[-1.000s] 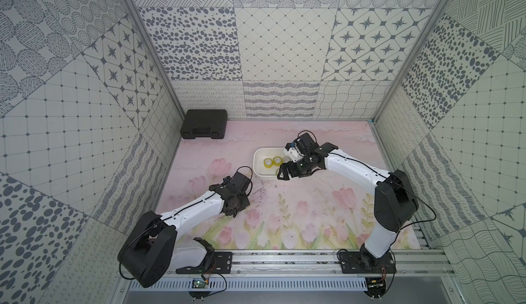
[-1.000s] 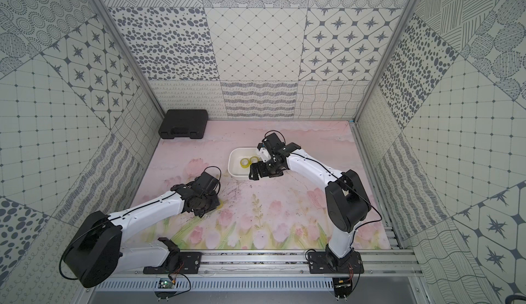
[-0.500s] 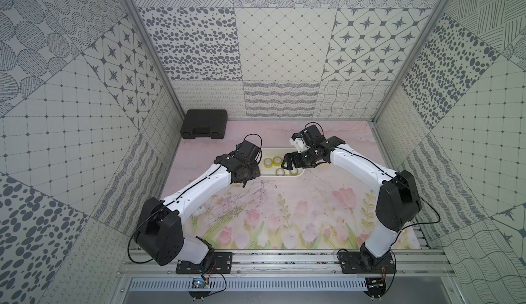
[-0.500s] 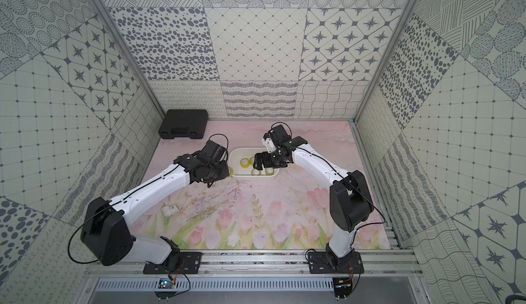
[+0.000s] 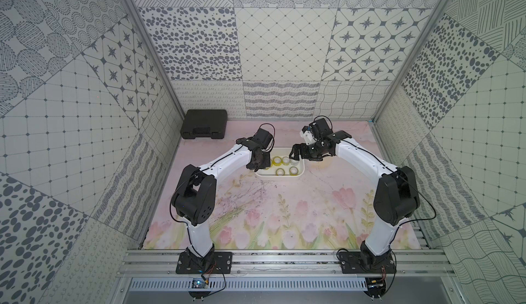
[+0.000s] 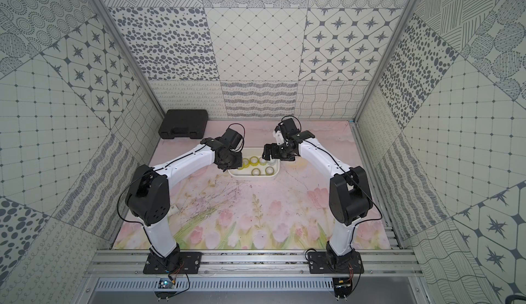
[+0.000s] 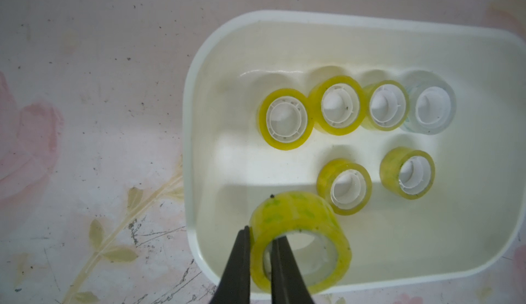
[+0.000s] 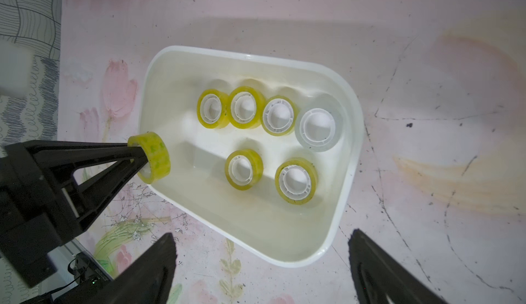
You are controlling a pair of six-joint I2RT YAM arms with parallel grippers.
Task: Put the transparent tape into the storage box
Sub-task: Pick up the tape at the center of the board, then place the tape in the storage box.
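Delivery looks to be the step in hand: left gripper (image 7: 260, 233), pinching one wall of a yellow-tinted tape roll (image 7: 301, 220), hangs it just inside the white storage box (image 7: 190, 117) rim beside six other rolls (image 7: 286, 119), so I judge it need only release, while the right gripper (image 8: 262, 234) hovers spread and empty.

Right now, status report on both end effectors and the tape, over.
Left end effector shut on a yellow tape roll, over the storage box edge. Right end effector open, empty. Six rolls already in the box. Nothing blocking the drop.

storage box (image 5: 284, 176) left end hid, L gripper (image 5: 258, 166) in front
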